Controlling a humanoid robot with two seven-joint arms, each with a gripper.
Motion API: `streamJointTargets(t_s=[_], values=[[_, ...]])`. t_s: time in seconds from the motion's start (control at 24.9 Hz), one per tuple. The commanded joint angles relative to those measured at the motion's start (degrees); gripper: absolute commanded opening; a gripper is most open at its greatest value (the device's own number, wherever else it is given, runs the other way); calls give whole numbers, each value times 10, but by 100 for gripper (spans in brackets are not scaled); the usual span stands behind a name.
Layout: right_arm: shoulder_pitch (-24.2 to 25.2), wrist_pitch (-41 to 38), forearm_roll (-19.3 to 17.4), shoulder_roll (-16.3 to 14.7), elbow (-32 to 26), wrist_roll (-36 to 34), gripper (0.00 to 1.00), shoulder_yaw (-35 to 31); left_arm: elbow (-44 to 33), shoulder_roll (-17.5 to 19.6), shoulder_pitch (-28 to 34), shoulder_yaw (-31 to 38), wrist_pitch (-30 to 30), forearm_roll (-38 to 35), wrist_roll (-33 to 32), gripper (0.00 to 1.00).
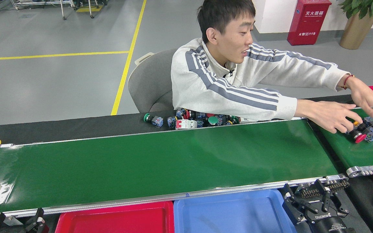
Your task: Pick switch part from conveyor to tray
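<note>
Factory floor, grey with yellow lane lines; a red fire cabinet [308, 21] and a potted plant [358, 22] stand at the back. The conveyor [160, 161] runs across the view, its belt bare, with no part on it within reach.

Switch parts: a pile [191, 120] sits on the black strip behind the far rail. A small cluster [367, 131] lies on the shorter green belt [355, 152] at right, under a seated person's hands [330, 116]; they appear to be handling it.

Red tray [115, 220] and blue tray [235, 213] sit just below the near rail, both look empty.

Right gripper [314, 197] rests low beside the blue tray, fingers spread, holding nothing. Left gripper [18, 223] is only partly in view at the bottom edge; cannot tell its opening.

Judgement: waiting phase. Hold both arms clear while the hands are near the belts. Once a part rides onto the long belt, approach from above, fingers across the body rather than the round button head, and time the descent to belt travel.
</note>
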Motion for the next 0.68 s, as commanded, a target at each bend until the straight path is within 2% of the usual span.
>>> streamJointTargets(t_s=[0.0, 0.64], values=[[-6, -1, -1, -2, -8, -1, 99, -3, -5, 2, -3, 4, 0, 0, 4, 100], [-22, -3, -1, -6, -3, -1, 99, -5, 0, 2, -9, -2, 1, 1, 4, 100]])
